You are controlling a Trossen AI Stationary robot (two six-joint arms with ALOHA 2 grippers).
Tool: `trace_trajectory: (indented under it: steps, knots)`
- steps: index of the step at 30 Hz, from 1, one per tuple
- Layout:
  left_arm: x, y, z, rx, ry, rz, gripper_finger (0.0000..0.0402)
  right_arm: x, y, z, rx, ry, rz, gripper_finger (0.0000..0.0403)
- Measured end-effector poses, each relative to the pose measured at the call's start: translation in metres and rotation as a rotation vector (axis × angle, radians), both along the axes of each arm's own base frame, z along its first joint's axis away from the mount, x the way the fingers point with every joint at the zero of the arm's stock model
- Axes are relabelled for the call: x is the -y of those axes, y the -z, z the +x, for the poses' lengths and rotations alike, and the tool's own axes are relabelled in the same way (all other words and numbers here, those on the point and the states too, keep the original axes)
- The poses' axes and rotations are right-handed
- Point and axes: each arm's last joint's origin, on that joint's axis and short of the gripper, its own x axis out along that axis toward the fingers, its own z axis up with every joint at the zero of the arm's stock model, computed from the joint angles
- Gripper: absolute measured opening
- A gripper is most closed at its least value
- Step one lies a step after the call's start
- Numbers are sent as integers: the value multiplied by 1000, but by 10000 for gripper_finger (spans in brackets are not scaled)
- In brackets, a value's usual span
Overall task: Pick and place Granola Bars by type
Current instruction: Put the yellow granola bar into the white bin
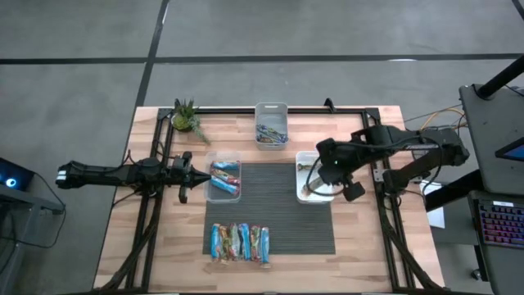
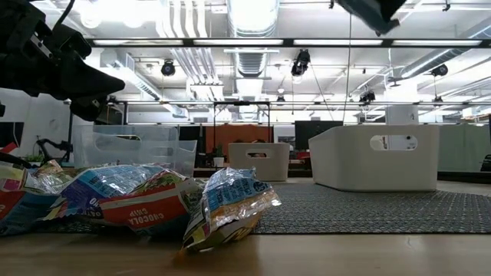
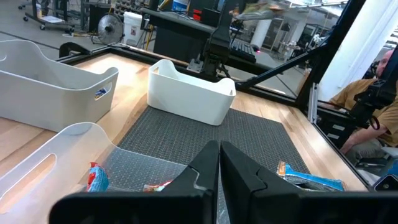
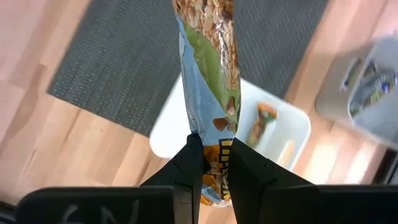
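My right gripper [image 4: 213, 146] is shut on a green and light-blue granola bar [image 4: 211, 68], high over the white bin [image 4: 166, 127] at the mat's right; another bar [image 4: 261, 124] lies in that bin. My left gripper [image 3: 219, 168] is shut and touches nothing, level beside the clear bin [image 1: 223, 179], which holds blue and red bars [image 3: 94, 177]. A row of several granola bars [image 1: 240, 242] lies on the mat's near edge. The far bin [image 1: 271, 124] also holds bars. My right gripper pinches the green and blue bar near one end [image 4: 214, 134] between its two fingers, the wrapper's yellow end [image 4: 216, 183] reaching back between them. The fingers point steeply down, across the bar. The bar sticks out sideways from them, lifted clear above the white bin.
A small potted plant [image 1: 187, 120] stands at the far left corner. A dark ribbed mat [image 1: 278, 205] covers the middle of the wooden table, with black frame rails [image 1: 155, 205] along the sides. A person [image 3: 373, 106] sits beyond the table's right side.
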Motion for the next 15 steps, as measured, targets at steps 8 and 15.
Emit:
trace_trajectory:
  steps: [8,15]
  knots:
    - [0,0,0,0,0,0,0,32,25,-4,-51,152,3,52]
    - [0,0,0,1,0,0,0,57,51,0,-54,330,29,52]
